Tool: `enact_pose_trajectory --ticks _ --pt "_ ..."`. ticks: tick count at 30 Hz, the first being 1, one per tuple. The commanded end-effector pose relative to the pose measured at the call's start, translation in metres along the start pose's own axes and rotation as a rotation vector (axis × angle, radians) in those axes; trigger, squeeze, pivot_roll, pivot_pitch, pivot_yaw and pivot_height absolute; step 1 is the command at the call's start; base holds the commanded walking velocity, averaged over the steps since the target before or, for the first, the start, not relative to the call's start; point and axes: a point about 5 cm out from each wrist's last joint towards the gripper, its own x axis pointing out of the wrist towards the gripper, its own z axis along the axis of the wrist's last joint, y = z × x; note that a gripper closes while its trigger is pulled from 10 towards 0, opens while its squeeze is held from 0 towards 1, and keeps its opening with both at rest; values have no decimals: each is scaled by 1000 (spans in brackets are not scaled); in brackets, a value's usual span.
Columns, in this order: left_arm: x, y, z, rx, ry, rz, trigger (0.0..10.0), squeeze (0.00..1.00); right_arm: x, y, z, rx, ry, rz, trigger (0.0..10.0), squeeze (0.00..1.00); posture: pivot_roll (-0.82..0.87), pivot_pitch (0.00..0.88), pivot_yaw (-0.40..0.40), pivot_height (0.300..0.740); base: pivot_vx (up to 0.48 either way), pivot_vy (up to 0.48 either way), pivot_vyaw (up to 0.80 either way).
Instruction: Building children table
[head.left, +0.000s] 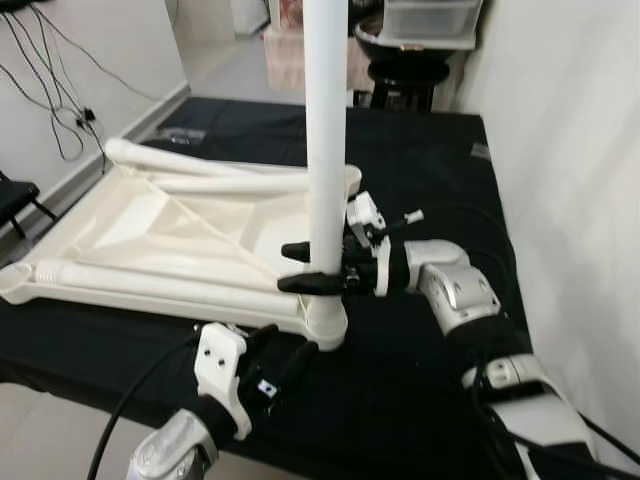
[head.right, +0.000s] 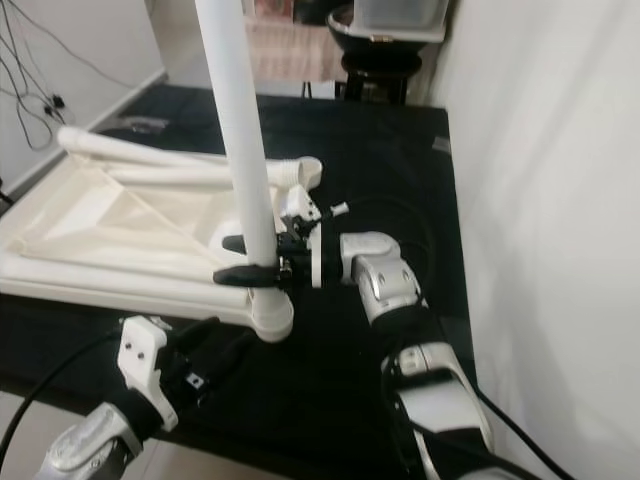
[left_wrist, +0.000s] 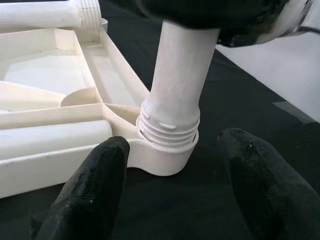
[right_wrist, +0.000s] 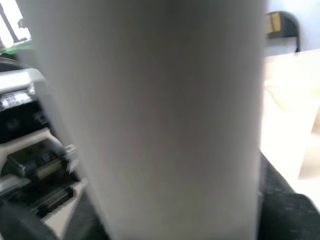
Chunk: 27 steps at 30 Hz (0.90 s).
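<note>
A white plastic tabletop (head.left: 170, 230) lies upside down on the black-covered table (head.left: 420, 380). One white leg (head.left: 325, 130) stands upright in the near right corner socket (left_wrist: 167, 155), and its thread (left_wrist: 167, 127) partly shows above the rim. My right gripper (head.left: 292, 267) comes in from the right and is shut on that leg just above the socket. My left gripper (left_wrist: 172, 185) is low at the table's front, open, with one finger (left_wrist: 90, 190) on each side of the socket and not touching it. Loose legs (head.left: 150, 280) lie across the tabletop.
The table's front edge (head.left: 100, 390) runs just before my left arm. A white wall (head.left: 570, 150) stands close on the right. Cables (head.left: 60, 110) hang on the left wall, a dark chair (head.left: 15, 200) stands at far left, and a black stool (head.left: 405, 75) with a plastic bin stands behind.
</note>
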Motion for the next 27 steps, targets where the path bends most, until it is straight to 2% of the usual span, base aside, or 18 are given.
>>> enact_pose_trajectory --ticks 1,7,8,9,10,11,12,13,14,15,16,19,20,24,25,26,27 --pt "-2 -1 -1 12 4 9 10000 0 1 0 -9 55 37 31 0 0 39 98 -11 740 0 0 0" --pt "-2 -3 -1 6 2 9 10000 0 -4 -3 -9 16 17 9 0 0 34 106 -13 740 0 0 0" --pt "-2 -3 -1 5 1 10 10000 0 -7 -3 -11 -8 14 -32 0 0 34 106 -13 740 0 0 0" --pt "-2 -3 -1 4 1 11 10000 0 -8 -1 -15 -6 18 -122 0 0 30 111 -18 740 0 0 0" --pt "-2 -3 -1 4 1 11 10000 0 -8 -1 -15 -6 18 -122 0 0 30 111 -18 740 0 0 0" --pt "-2 -3 0 3 0 11 10000 0 -9 0 -18 -3 23 -186 0 0 30 111 -18 740 0 0 0" --pt "-3 -4 -1 5 2 12 10000 0 -4 -12 -24 89 -65 -707 0 0 31 114 -45 740 0 0 0" --pt "-3 -4 -1 5 2 12 10000 0 -4 -12 -24 89 -65 -707 0 0 31 114 -45 740 0 0 0" --pt "-3 -3 0 5 2 12 10000 0 6 13 -48 135 12 -813 0 0 44 134 -24 740 0 0 0" --pt "-3 -3 0 5 2 12 10000 0 6 13 -48 135 12 -813 0 0 44 134 -24 740 0 0 0" --pt "-3 -2 1 5 3 12 10000 0 13 33 -61 159 59 -858 0 0 44 134 -24 740 0 0 0" --pt "-4 -1 -1 8 7 10 10000 0 14 36 -56 136 50 -877 0 0 4 115 0 740 0 0 0" --pt "-3 -1 -2 6 14 -3 10000 0 16 33 -59 130 74 -814 0 0 22 105 -15 740 0 0 0" --pt "-2 0 -3 -2 18 -7 10000 0 15 21 -59 125 86 -813 0 0 12 95 -12 740 0 0 0" --pt "-2 1 -3 -6 12 6 10000 0 15 21 -61 126 105 -809 7255 0 13 94 -13 740 0 0 0" --pt "-2 1 -3 -6 12 6 10000 0 15 21 -61 126 105 -809 7255 0 13 94 -13 740 0 0 0" --pt "-2 2 -3 -6 3 25 10000 0 18 26 -57 150 84 -769 10000 1000 13 90 -15 740 0 0 0"
